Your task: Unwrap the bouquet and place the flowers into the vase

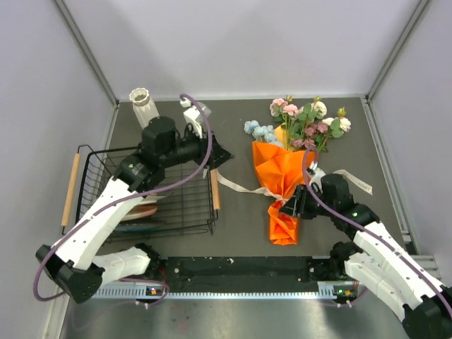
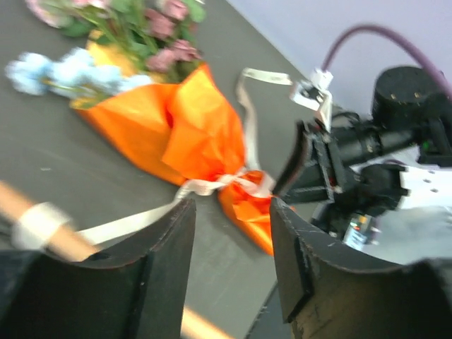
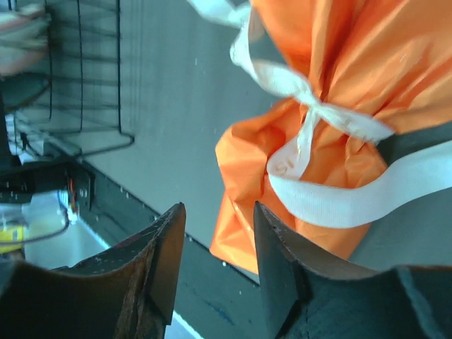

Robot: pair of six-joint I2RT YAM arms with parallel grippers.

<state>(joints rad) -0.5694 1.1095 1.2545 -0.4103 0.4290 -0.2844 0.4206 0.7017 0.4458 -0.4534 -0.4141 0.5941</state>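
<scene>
The bouquet (image 1: 282, 176) lies flat, orange wrap crumpled, cream ribbon (image 1: 238, 186) trailing out.

Dark grey tabletop (image 1: 240, 127) here. The orange-wrapped bouquet (image 1: 281, 176) lies flat on it, with its tied neck right in front of the right end effector (image 1: 291, 208) and its flower heads pointing away on the far side. One cream ribbon (image 1: 236, 185) tail trails over the surface toward the left end effector (image 1: 219, 155). The black wire rack (image 1: 187, 212) sits on the near side of that one, partly under its arm. The white vase (image 1: 143, 104) is farther back, off to its left.
</scene>
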